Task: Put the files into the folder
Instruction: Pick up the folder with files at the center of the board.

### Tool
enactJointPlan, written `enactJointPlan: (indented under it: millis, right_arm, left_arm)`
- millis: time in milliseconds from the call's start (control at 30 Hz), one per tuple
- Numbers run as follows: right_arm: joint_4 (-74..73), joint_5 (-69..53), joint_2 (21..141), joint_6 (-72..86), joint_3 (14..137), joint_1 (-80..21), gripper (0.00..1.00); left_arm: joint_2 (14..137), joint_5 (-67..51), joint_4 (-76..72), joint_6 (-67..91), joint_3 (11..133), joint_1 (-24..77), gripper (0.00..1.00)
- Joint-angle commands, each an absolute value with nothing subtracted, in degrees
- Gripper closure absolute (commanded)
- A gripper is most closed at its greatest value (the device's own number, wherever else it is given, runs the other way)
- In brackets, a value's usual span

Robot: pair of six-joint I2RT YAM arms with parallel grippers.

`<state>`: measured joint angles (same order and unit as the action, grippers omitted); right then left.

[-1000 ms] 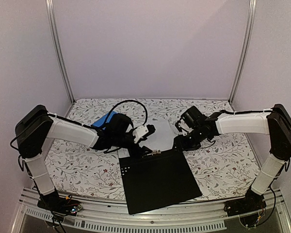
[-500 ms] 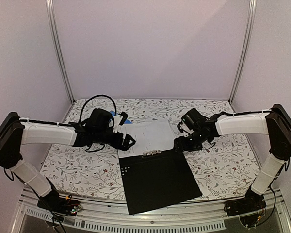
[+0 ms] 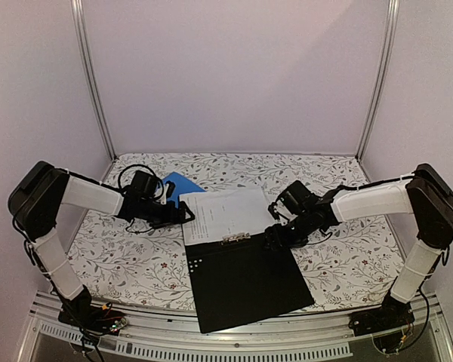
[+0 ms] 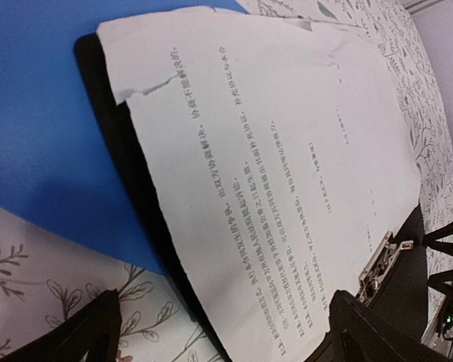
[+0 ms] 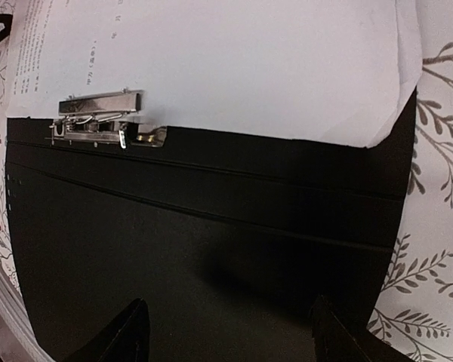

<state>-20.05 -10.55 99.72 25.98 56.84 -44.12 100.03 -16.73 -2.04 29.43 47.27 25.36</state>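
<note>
Flowery table [image 3: 347, 256] holds one open black folder [image 3: 245, 283] with one metal clip [image 3: 235, 239], plus one blue folder [image 3: 174, 185] at the upper left. Printed files [image 3: 223, 215] lie on the black folder's top half, mid-frame. Left claw [image 3: 187, 216] and right claw [image 3: 275, 235] both gape wide, empty. Left claw has slid left since before.

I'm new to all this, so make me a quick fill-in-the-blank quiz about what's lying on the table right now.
The open folder is ___ inside.
The printed sheets lying on its far half are ___ paper.
The smaller folder peeking out from under the sheets' far left corner is ___.
Missing words: black; white; blue.
</note>
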Motion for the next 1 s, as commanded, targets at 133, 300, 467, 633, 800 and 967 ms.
enactJointPlan:
  millis: [133,300,467,633,800,967]
  right_arm:
    - [-15.4,-13.9,101.9,28.0,52.4,-44.5,0.28]
    - [-12.6,-14.5,104.5,28.9,50.9,-44.5,0.3]
    - [-10.4,-15.0,106.5,29.9,49.6,-44.5,0.32]
    - [-8.4,-15.7,107.9,30.7,48.6,-44.6,0.33]
    - [-7.6,-16.0,109.0,31.3,48.4,-44.6,0.34]
    - [-7.0,-16.1,109.6,31.7,48.4,-44.9,0.35]
  left_arm:
    - [104.6,-26.5,-8.1,37.2,43.0,25.9,0.14]
    - [105.5,-26.3,-12.3,41.5,40.6,28.1,0.17]
    - [105.9,-28.6,-19.9,47.2,37.8,29.6,0.2]
    - [104.2,-30.9,-23.2,50.2,36.4,30.5,0.21]
    - [100.6,-32.6,-23.7,51.3,34.5,31.5,0.26]
    - [95.8,-33.3,-23.3,52.0,31.5,32.0,0.33]
